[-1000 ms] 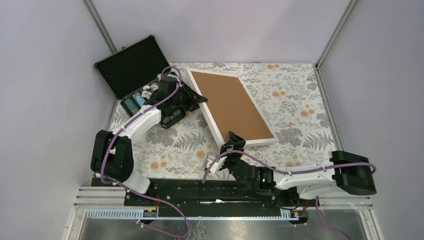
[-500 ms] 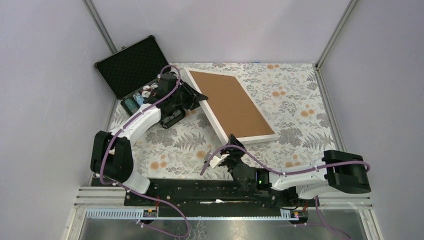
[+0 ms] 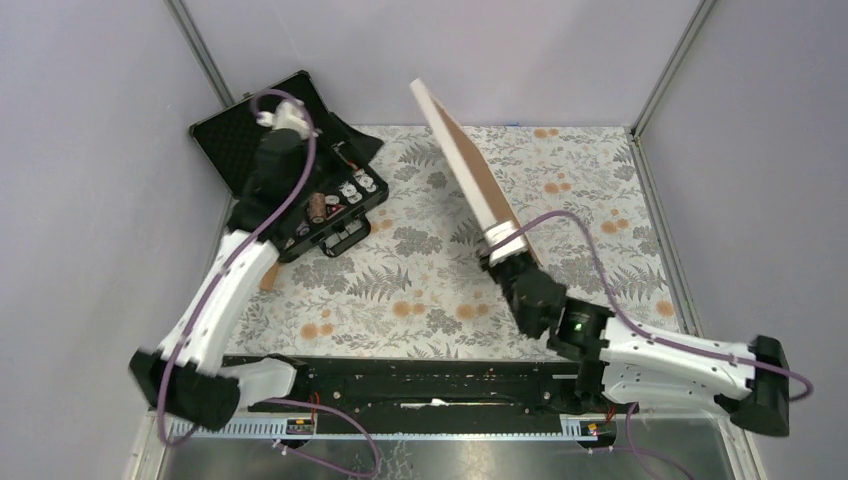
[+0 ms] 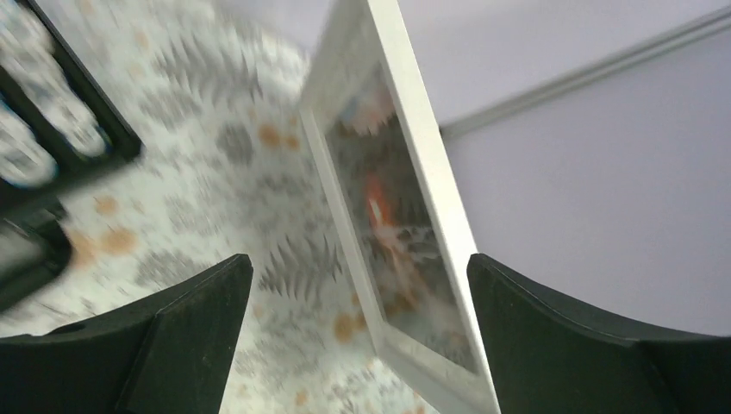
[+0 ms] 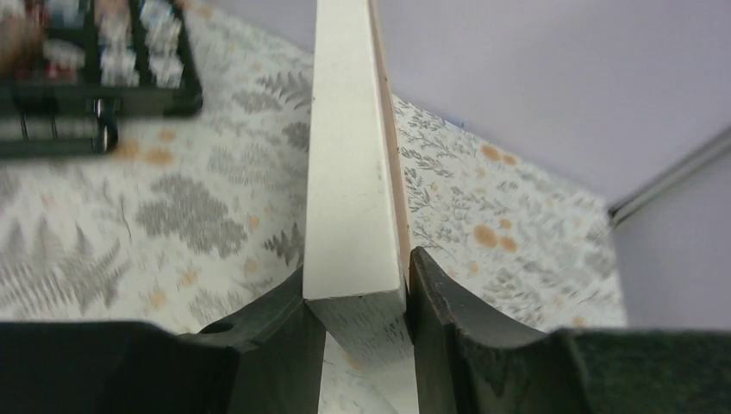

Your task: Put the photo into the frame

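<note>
You see the floral tablecloth (image 3: 400,290). Over it the frame (image 3: 470,165) stands tilted on edge, its lower end clamped between the right gripper's (image 3: 503,245) fingers (image 5: 276,319). The photo (image 4: 392,233), blurred, shows in its face. The left gripper (image 4: 358,267), fingers spread wide, touches neither.

You'll see the frame (image 5: 349,155) has a smooth, matt white finish, and its backing board (image 3: 488,182) is dull brown, like fibreboard. The photo (image 4: 392,233) looks glossy, though blurred. The surface (image 3: 420,290) carries a matt floral print.
</note>
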Robot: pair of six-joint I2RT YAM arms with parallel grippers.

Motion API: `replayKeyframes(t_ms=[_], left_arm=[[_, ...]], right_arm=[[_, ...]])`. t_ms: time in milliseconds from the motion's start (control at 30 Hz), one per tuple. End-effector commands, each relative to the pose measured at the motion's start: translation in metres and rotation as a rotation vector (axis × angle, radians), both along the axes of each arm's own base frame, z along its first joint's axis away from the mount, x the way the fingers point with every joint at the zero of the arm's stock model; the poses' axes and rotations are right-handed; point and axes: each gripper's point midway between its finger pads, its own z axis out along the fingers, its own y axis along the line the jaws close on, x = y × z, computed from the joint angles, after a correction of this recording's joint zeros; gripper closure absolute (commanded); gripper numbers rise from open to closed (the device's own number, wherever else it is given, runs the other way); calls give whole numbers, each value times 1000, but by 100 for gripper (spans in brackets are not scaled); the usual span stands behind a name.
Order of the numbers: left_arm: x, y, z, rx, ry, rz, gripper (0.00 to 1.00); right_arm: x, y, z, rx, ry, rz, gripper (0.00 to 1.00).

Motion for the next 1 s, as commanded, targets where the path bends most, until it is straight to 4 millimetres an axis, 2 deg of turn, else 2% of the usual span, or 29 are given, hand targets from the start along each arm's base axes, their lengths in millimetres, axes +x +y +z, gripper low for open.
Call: replayKeyframes(t_ms=[0,67,167,267,433,500,567,667,733,833,900,967], left_arm=[[-20,64,57,194,-248,224,1],[-26,70,60,206,-270,240,2],[-29,68,54,219,-267,217,4],[-29,62,41,221,-243,180,5],[-27,48,25,181,-224,121,7],[-26,39,18,164,-218,79,9],[-24,28,9,158,-206,26,9],[-23,8,-14,164,-154,-78,8],[-27,-15,-35,144,-128,-192,4],[-39,-55,-81,102,-17,-382,2],[-50,-78,-113,90,59,-471,2],[-61,-93,-143,91,113,-506,2]], right_arm=[[2,11,29,772,233,29,100],[9,1,23,876,262,-12,100],[10,-21,10,981,285,-116,100],[6,-53,17,1066,257,-227,100],[-3,-143,6,932,72,-551,100],[-8,-170,-5,846,-10,-655,100],[-13,-188,-14,807,-55,-714,100],[-18,-202,-38,785,-90,-770,100],[-19,-203,-57,783,-91,-780,100],[-19,-204,-82,781,-80,-781,100],[-20,-205,-91,775,-76,-782,100],[-21,-207,-95,764,-81,-790,92]])
